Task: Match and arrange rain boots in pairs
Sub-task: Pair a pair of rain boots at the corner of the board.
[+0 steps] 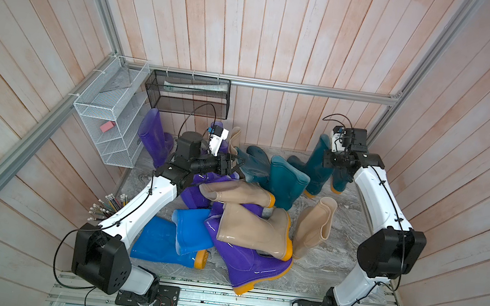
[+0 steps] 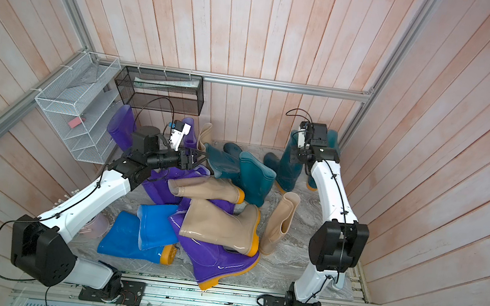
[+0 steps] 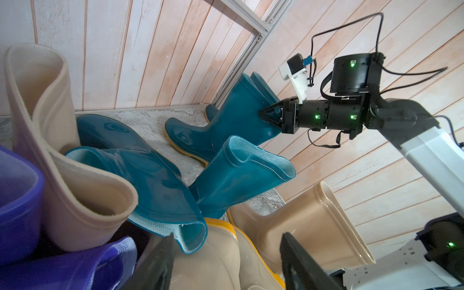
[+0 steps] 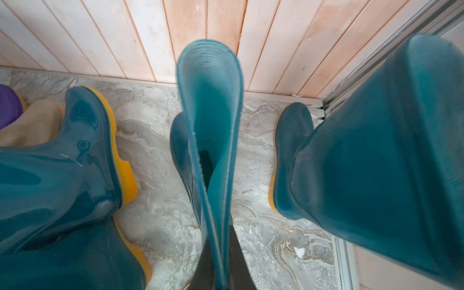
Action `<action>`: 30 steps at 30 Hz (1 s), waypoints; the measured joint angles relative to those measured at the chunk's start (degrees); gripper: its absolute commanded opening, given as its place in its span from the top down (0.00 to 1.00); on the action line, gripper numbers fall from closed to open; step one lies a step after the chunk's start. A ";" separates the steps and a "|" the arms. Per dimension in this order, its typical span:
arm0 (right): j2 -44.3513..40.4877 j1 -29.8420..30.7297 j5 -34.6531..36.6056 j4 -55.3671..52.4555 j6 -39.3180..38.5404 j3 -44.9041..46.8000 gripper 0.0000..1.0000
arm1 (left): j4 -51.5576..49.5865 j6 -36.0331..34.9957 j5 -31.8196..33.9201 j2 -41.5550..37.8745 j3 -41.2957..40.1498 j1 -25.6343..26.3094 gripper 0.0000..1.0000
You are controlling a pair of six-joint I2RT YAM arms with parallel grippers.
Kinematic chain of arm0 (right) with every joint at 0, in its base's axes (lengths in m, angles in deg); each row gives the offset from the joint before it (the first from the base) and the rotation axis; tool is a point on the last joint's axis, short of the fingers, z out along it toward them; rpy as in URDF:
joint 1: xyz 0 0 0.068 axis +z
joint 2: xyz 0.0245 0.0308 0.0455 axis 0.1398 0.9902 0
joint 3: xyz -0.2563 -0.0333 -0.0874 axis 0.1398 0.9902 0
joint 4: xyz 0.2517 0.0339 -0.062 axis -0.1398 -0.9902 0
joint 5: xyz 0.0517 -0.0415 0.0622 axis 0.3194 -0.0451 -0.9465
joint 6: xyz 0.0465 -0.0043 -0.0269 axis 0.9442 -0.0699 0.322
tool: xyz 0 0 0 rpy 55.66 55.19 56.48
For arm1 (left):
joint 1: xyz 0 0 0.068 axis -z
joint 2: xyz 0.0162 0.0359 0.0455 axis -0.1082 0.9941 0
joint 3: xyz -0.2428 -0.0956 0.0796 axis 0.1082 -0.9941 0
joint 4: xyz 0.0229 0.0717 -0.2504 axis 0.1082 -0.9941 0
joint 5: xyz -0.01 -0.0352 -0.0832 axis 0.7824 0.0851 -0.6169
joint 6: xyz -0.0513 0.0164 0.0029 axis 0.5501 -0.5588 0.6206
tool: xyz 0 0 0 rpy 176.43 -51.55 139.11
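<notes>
My right gripper [image 1: 328,159] [image 4: 219,238] is shut on the top edge of an upright dark teal rain boot [image 1: 316,166] [image 4: 211,113] at the back right, squeezing its shaft flat. A second teal boot [image 1: 340,179] [image 4: 376,150] stands beside it in the corner. My left gripper [image 1: 237,164] [image 3: 226,263] hangs open over the middle pile, holding nothing, with a beige boot [image 3: 208,261] beneath it. Two teal boots [image 1: 255,164] lie there. Beige boots [image 1: 255,232], purple boots [image 1: 248,266] and blue boots [image 1: 161,242] lie heaped in front.
A white wire shelf [image 1: 111,110] and a black mesh basket [image 1: 187,94] hang on the back left walls. A purple boot [image 1: 152,135] stands under them. One beige boot [image 1: 312,227] leans alone on the marble floor [image 1: 328,267]. Wooden walls close three sides.
</notes>
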 measured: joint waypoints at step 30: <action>12.46 -3.50 8.87 -4.24 13.18 -14.99 1.00 | 0.02 0.02 0.59 -0.63 0.00 0.00 0.31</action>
